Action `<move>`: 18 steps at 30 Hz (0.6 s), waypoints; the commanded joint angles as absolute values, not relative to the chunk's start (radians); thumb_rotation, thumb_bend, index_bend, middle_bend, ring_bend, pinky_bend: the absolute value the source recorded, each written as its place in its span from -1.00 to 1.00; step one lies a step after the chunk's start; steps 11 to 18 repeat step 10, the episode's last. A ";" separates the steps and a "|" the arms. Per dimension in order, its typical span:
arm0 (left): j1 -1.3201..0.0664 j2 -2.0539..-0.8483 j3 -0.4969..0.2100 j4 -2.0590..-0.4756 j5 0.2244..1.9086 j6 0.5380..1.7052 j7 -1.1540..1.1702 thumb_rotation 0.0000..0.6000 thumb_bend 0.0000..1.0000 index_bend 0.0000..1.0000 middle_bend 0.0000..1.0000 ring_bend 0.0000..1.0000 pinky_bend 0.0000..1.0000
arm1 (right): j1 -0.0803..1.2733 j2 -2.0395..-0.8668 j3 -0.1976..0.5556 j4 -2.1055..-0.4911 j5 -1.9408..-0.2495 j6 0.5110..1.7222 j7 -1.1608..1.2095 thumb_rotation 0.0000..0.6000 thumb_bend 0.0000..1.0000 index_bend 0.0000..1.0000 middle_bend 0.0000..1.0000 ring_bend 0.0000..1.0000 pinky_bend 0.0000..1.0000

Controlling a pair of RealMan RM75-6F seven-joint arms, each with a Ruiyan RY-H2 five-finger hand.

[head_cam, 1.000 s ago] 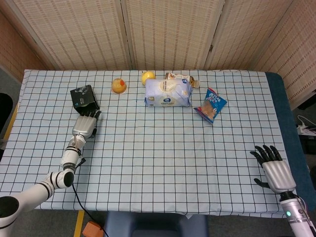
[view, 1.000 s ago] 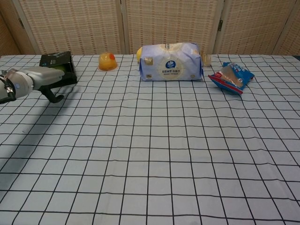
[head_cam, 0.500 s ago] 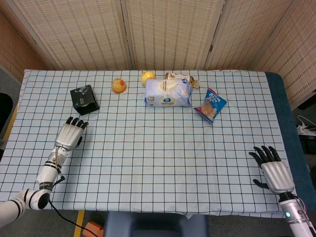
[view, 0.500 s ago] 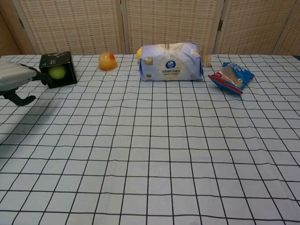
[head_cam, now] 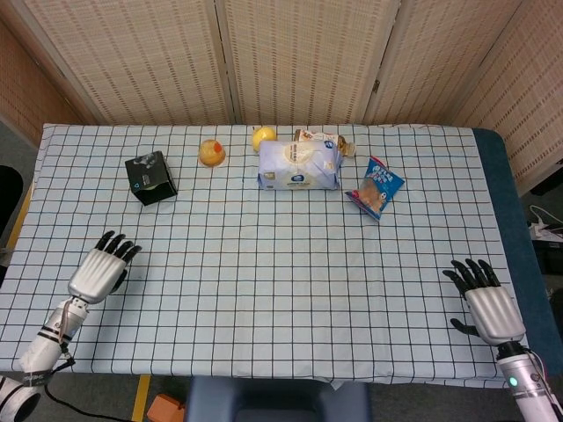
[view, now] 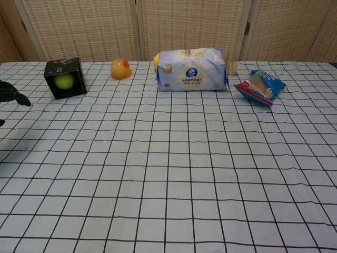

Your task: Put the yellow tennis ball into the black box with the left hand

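Since half a second ago the left hand (head_cam: 99,270) has drawn back from the small black cardboard box (head_cam: 150,178), toward the near left edge of the checked tablecloth (head_cam: 281,264), and now sits well apart from the box. In the chest view only its dark fingertips (view: 11,94) show at the left border, where earlier more of the hand was in frame. The yellow-green tennis ball (view: 64,80) lies inside the black box (seen through its open front in the chest view, hidden in the head view), just as it did in the previous frame.

The left hand lies palm down, fingers extended and slightly apart, pointing away toward the far side of the table; it holds nothing. The right hand (head_cam: 486,299) rests near the near right corner, unmoved, palm down with fingers spread and empty.

Along the far side stand a small yellow rubber duck (head_cam: 211,152), a white and blue plastic bag (head_cam: 299,165) and a blue snack packet (head_cam: 376,187).
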State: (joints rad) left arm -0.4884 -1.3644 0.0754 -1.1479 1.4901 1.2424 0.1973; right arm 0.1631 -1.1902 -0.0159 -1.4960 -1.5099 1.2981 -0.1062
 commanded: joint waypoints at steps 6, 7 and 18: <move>-0.365 -1.376 0.064 -1.137 1.436 1.319 0.174 1.00 0.01 -0.50 -0.53 -0.74 -0.74 | 0.166 -1.198 -0.020 -1.490 -1.510 1.288 -0.118 1.00 -0.87 -0.64 -0.85 -0.97 -1.00; -0.357 -1.376 0.060 -1.144 1.433 1.327 0.175 1.00 0.01 -0.49 -0.53 -0.74 -0.74 | 0.167 -1.199 -0.020 -1.490 -1.510 1.288 -0.120 1.00 -0.87 -0.64 -0.85 -0.97 -1.00; -0.332 -1.380 0.046 -1.163 1.434 1.368 0.171 1.00 0.01 -0.49 -0.53 -0.74 -0.74 | 0.167 -1.200 -0.021 -1.492 -1.510 1.285 -0.125 1.00 -0.87 -0.64 -0.85 -0.97 -1.00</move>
